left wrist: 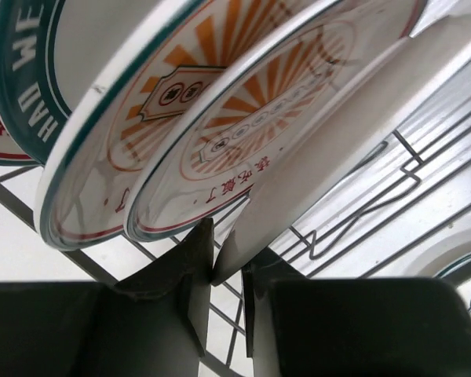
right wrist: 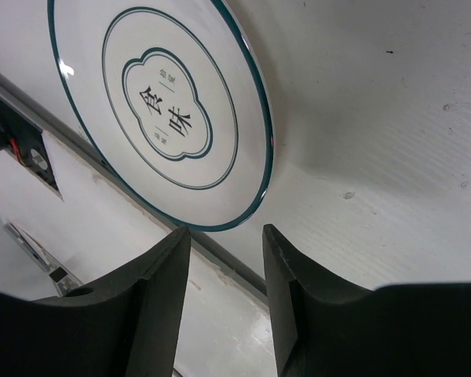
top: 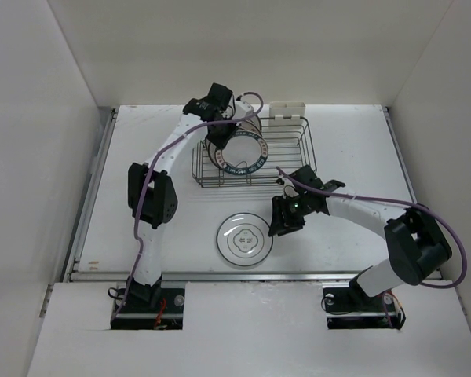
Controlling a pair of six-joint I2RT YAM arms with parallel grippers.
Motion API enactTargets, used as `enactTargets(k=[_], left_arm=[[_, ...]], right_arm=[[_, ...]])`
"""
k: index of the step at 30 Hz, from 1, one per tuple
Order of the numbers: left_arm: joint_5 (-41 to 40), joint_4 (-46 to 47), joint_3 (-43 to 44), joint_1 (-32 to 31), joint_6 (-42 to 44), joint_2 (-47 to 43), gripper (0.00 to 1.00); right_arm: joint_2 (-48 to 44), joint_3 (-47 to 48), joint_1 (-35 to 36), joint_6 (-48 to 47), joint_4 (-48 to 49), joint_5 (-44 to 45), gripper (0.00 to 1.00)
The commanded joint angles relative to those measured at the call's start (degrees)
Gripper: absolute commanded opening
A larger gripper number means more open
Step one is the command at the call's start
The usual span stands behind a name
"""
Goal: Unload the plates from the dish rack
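At least five plates [top: 237, 151] stand on edge, packed close, in the left part of the dish rack [top: 292, 153], a dark wire basket at the far middle of the white table [top: 361, 165] with a cream holder [top: 287, 110] on its far rim. From the left wrist they show as a red-marked plate, a teal lettered-band plate [left wrist: 16, 86], two orange sunburst plates [left wrist: 153, 110] and a plain white plate [left wrist: 353, 126] leaning against them. The left gripper [left wrist: 224, 271] is clamped on the lower rim of that plain white plate, a dark finger on each side of the edge, with wire dividers behind. Another, the teal-rimmed plate [right wrist: 161, 110] with a lobed emblem and characters at its centre, lies flat on the table in front of the rack. The right gripper [right wrist: 224, 263] hovers just beside its rim, fingers apart with nothing between them
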Motion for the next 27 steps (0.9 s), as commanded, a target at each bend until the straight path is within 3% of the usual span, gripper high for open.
enactTargets(k=[1, 10, 15, 18, 21, 27], left_arm=[[-1.38, -3.98, 4.66, -0.41, -4.97, -2.20, 0.00], [-0.33, -5.92, 5.37, -0.41, -4.97, -9.84, 0.00], [1.51, -6.44, 5.37, -0.41, -5.57, -15.64, 0.00], [4.24, -6.44, 5.90, -0.41, -7.42, -19.49, 0.00], [7.13, -6.44, 5.90, -0.41, -9.09, -22.66, 0.00], [13.11, -17.76, 7.30, -1.63, -8.40, -24.52, 0.00]], right_arm=[[-2.15, 2.75, 0.38, -0.08, -0.67, 0.60, 0.48], [-4.08, 9.08, 0.38, -3.59, -7.35, 1.22, 0.49], [-9.96, 14.52, 0.38, -4.82, -9.20, 1.22, 0.67], [-15.76, 16.81, 0.38, -4.83, -9.20, 3.75, 0.94], [-20.68, 19.45, 0.38, -4.83, -9.20, 7.00, 1.00], [-22.72, 22.27, 0.38, -2.99, -11.83, 14.31, 1.00]])
